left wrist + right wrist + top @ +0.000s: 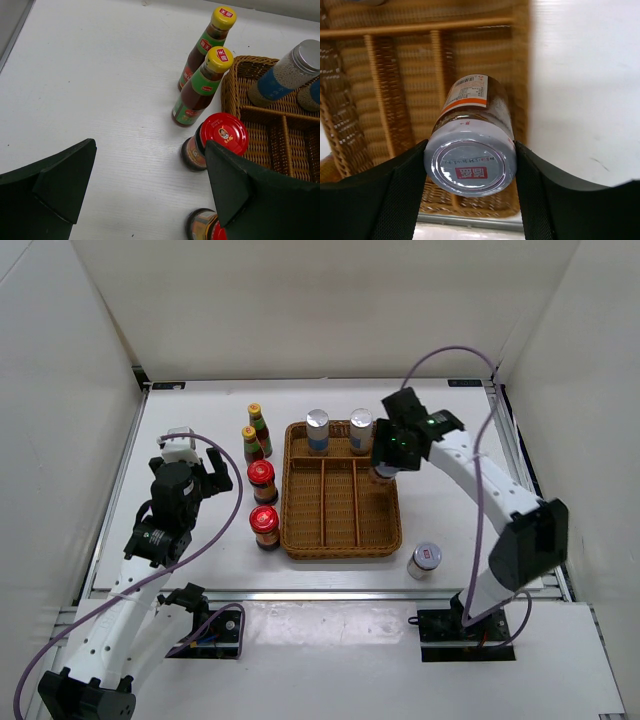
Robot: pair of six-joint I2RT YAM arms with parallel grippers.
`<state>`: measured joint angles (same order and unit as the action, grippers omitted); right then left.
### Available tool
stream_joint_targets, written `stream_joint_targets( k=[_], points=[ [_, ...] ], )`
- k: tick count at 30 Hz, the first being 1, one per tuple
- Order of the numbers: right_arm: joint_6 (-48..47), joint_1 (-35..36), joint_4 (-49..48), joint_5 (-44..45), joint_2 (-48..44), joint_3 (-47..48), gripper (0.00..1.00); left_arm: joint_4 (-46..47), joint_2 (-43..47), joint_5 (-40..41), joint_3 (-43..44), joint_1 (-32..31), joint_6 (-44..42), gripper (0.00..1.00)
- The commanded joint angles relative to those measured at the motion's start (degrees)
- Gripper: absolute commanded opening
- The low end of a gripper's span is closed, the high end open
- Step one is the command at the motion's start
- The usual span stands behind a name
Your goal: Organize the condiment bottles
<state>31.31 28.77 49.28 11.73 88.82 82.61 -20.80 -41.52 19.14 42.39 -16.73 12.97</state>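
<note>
My right gripper (385, 462) is shut on a white-lidded jar (470, 150) and holds it over the right compartment of the wicker tray (292, 508). Two silver-capped blue-white bottles (317, 430) (360, 430) stand in the tray's back section. The second white-lidded jar (425, 560) stands on the table right of the tray's near corner. Two yellow-capped sauce bottles (258, 425) (251, 443) and two red-lidded jars (262, 480) (265, 527) stand in a column left of the tray. My left gripper (150, 200) is open and empty, left of the red-lidded jars (215, 142).
The white table (200, 420) is enclosed by white walls on three sides. Purple cables loop from both arms over the table's left and right parts. A metal rail runs along the near edge.
</note>
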Motion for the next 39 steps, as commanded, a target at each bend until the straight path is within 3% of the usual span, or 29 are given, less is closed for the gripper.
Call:
stream_joint_targets(
  k=[1,5,15,22,35,39],
  points=[
    [-1.4,2.5,-4.2,-3.7,5.7,5.4,0.01,-0.3,0.9,0.1,1.5,-0.3,0.1,1.00],
    [0.4,3.1,-6.7,-4.9,11.6,6.0,0.01,-0.3,1.4,0.1,1.5,-0.3,0.1,1.00],
    [0.4,3.1,-7.8,-3.1,13.9,3.4,0.01,-0.3,1.4,0.6,1.5,-0.3,0.1,1.00],
    [0.4,2.6,-8.8,-1.2,8.9,-1.4,0.01,-0.3,1.4,0.6,1.5,-0.3,0.1,1.00],
    [0.4,0.9,-9.5,-1.0,7.2,-1.4,0.01,-0.3,1.4,0.6,1.5,-0.3,0.1,1.00],
    [0.9,0.9,-12.8,-0.3,2.2,-5.5,0.01,-0.3,1.4,0.6,1.5,-0.3,0.1,1.00]
  ],
)
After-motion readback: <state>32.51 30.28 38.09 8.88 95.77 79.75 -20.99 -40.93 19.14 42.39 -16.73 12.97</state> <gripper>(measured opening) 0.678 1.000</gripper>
